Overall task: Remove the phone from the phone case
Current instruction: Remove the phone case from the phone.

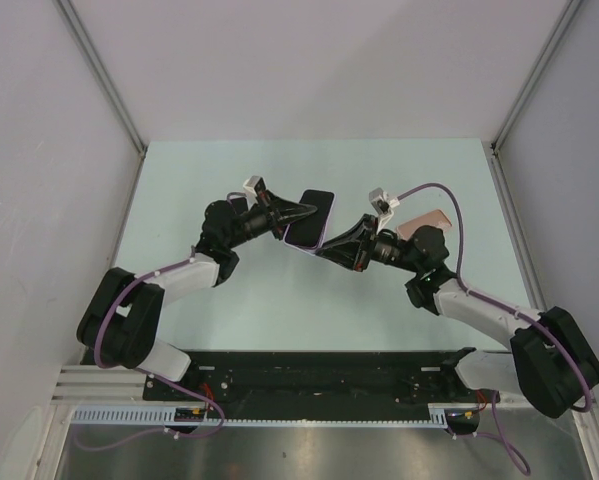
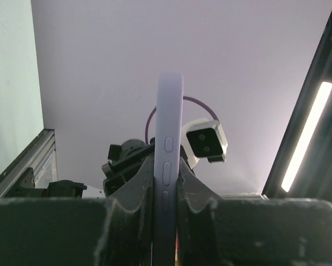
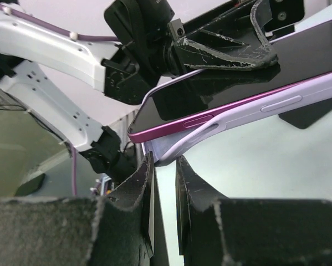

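A black base rail [image 1: 309,385] lines the near edge of the pale green table [image 1: 279,300], with grey walls [image 1: 309,70] around it. Both arms bend inward and meet above the table's middle. The left gripper [image 1: 301,213] clamps the phone [image 3: 299,61] in its lilac case [image 2: 169,122] off the surface, while the right gripper [image 3: 164,166], nearly closed, pinches the case's peeled-away corner.

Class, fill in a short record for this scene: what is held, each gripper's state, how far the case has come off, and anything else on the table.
held object: phone in a lavender phone case, held off the table
left gripper: shut on the phone, one finger on the screen
right gripper: tips at the case's loosened corner; it grips the case
case state: one corner peeled away from the phone's magenta edge, the rest seated
other item: peach-coloured object on the table behind the right arm
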Tool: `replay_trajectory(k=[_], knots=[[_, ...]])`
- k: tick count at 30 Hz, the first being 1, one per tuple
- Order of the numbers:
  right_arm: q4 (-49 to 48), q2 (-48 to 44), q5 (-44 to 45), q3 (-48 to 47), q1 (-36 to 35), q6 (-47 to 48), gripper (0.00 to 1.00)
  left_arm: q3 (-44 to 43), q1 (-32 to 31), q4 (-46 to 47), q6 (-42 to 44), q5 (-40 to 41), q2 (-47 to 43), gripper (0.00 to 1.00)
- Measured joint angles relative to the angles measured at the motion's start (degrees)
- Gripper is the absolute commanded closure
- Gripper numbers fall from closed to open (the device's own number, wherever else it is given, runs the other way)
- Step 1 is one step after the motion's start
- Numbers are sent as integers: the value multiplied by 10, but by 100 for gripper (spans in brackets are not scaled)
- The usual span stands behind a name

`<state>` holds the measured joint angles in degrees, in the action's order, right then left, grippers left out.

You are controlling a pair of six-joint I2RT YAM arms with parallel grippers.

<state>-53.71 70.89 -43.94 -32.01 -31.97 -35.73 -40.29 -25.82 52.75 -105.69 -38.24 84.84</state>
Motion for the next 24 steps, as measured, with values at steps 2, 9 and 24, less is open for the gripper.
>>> replay_trajectory(k=[2, 9, 24], knots=[[32, -12, 22, -1, -11, 28, 100, 0, 0, -8, 0, 2, -1, 100], [106, -60, 118, -5, -33, 54, 100, -4, 0, -12, -10, 23, -2, 100], [173, 44, 242, -89, -36, -211, 78, -24, 21, -72, 39, 104, -2, 100]])
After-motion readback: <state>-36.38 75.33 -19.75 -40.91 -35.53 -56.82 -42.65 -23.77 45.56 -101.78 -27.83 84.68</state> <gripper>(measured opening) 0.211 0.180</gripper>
